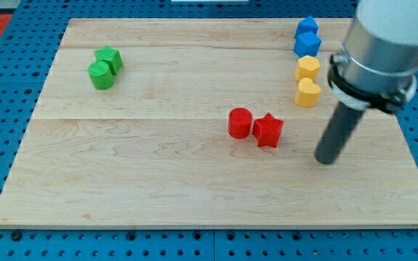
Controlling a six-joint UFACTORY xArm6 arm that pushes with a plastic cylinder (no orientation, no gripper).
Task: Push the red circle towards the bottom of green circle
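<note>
- Red circle (239, 122) sits near the middle of the wooden board (158, 181), touching a red star (268, 130) on its right.
- Green circle (101, 75) lies at upper left, against a green star (109, 58).
- The rod's tip (326, 159) is right of the red star, apart from it, touching no block.
- Two blue blocks (307, 37) and two yellow blocks (308, 80) stand at upper right.

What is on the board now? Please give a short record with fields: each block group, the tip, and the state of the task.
red circle: near board centre, touching the red star on its right
green circle: upper left, touching the green star
blue blocks: two, upper right
yellow blocks: two, below the blue ones
my tip: right of the red star, apart from it
task state: red circle still far from green circle
</note>
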